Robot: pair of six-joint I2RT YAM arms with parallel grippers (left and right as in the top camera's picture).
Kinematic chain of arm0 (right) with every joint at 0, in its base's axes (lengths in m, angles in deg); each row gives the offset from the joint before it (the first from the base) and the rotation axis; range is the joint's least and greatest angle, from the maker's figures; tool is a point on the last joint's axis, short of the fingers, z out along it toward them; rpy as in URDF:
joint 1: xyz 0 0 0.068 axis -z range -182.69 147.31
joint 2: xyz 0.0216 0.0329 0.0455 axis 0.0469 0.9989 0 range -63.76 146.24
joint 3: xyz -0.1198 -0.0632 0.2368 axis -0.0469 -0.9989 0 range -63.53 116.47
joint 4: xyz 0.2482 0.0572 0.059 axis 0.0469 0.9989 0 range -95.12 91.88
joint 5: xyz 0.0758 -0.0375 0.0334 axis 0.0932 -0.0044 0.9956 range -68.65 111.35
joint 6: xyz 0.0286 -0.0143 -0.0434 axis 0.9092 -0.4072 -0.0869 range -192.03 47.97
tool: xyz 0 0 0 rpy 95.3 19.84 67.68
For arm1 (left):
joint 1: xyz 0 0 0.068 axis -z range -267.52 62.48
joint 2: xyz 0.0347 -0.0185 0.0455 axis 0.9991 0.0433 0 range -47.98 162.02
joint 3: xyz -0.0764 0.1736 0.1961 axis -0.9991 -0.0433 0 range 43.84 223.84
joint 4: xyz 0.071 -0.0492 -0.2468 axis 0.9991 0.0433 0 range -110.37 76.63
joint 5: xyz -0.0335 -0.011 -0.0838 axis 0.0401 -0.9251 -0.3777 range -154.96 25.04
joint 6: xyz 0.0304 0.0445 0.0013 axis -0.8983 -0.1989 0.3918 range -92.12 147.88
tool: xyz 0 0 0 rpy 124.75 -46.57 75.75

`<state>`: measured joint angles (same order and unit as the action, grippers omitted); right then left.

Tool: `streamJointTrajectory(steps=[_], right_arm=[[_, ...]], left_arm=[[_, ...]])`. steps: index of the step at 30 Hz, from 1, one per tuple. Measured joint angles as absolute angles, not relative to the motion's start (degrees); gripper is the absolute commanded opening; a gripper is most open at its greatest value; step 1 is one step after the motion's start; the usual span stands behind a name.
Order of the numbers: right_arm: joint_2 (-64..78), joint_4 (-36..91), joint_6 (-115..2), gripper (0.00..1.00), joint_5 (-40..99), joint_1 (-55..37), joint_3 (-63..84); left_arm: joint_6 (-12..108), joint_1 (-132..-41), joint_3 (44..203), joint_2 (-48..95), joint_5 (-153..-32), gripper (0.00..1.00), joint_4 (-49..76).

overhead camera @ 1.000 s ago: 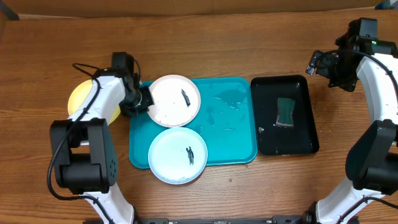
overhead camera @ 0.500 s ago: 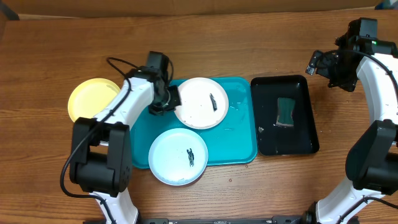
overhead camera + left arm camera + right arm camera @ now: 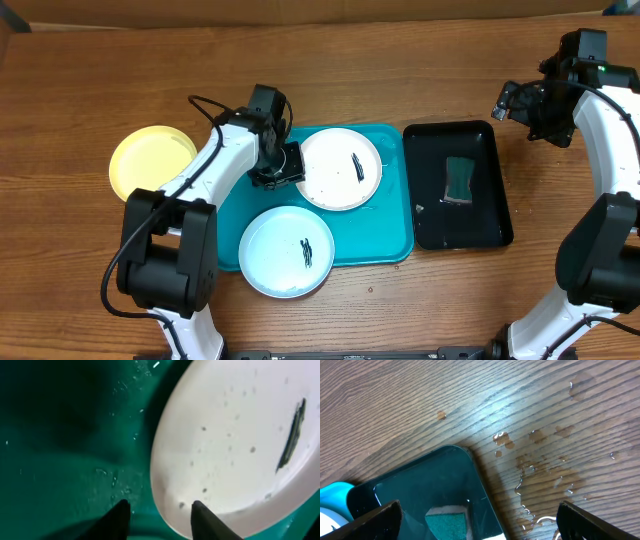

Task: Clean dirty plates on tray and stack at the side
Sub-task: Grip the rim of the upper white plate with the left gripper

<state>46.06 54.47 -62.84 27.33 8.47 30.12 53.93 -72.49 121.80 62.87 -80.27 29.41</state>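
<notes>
Your left gripper [image 3: 160, 517] hides the white plate's [image 3: 340, 168] left rim overhead; its fingers [image 3: 120, 517] stand parted astride that rim, not pinching. That plate lies at the turquoise tray's [image 3: 385, 235] far edge; the blue-rimmed plate [image 3: 286, 251] overhangs its near edge. The black tray [image 3: 490, 150] holds a sponge [image 3: 459, 180]. Your right gripper [image 3: 480, 525] gapes empty.

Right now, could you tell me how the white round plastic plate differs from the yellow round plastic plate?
The white round plastic plate lies in the turquoise rectangular plastic tray; the yellow round plastic plate sits on the wooden table. The white plate bears a black smear; the yellow plate shows none. The left hand is at the white plate's rim, away from the yellow plate. Both are round.
</notes>
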Motion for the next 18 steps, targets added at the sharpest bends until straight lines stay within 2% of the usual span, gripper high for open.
streamJointTrajectory(steps=[7, 18], right_arm=[[46.1, 54.4, -62.8, 1.00, 27.3, 8.5, 30.1], [46.1, 54.4, -62.8, 1.00, 27.4, 8.5, 30.1]], left_arm=[[51.7, -72.5, 129.9, 61.9, -81.1, 0.49, 37.6], [51.5, -71.8, 130.5, 59.0, -80.6, 0.48, 44.2]])
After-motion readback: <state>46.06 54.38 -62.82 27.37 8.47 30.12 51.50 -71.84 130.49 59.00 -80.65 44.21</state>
